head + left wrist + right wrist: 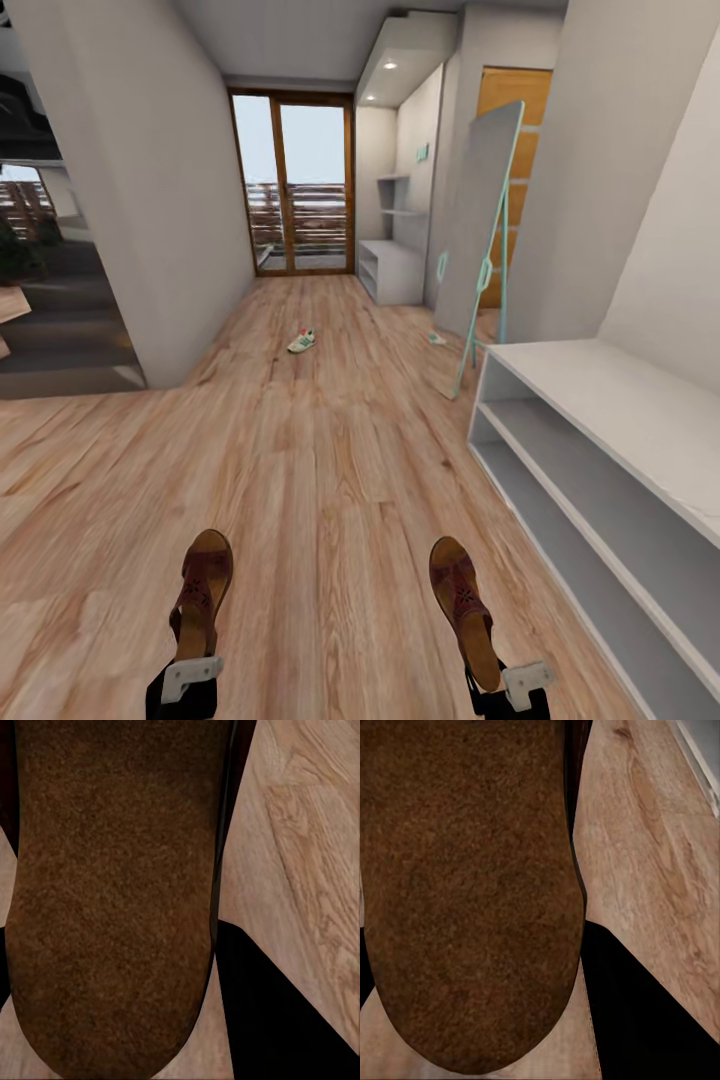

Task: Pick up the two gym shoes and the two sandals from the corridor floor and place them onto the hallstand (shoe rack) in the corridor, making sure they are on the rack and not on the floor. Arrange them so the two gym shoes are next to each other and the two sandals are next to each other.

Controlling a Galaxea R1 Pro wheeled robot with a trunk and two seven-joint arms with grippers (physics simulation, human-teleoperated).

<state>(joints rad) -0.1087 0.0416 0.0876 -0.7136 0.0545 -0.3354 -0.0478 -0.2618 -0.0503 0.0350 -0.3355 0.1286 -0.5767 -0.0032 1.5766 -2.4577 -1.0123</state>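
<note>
Head view first: I have one sandal in each arm, carried low in front of me. My left tool (190,680) grips the heel end of the left sandal (203,590), and my right tool (510,685) does the same with the right sandal (465,600); both toes point away from me, above the corridor floor (330,450). A low white shelf unit (600,450) stands close on my right, but it has no upper shelves, so I judge it is not the rack I want. The hallstand (392,262), with staggered upper shelves, sits far down the corridor on the right, near the glass door (293,185). A leaning mirror (480,235) stands between the two.

So I read this as the carrying step for the sandals. Next I need to drive down the corridor, steer past the mirror's legs and set both sandals side by side on one tier.

Count: two sandals, both held. One gym shoe (302,341) lies mid-corridor; a small teal-and-white thing by the mirror's foot (436,339) may be the second, too small to tell.

Left wrist view: the sandal's brown sole (112,900) sits close to the lens, floor planks beside it.

Right wrist view: another brown sole (469,892), with the white unit's edge (701,754) at the corner.
</note>
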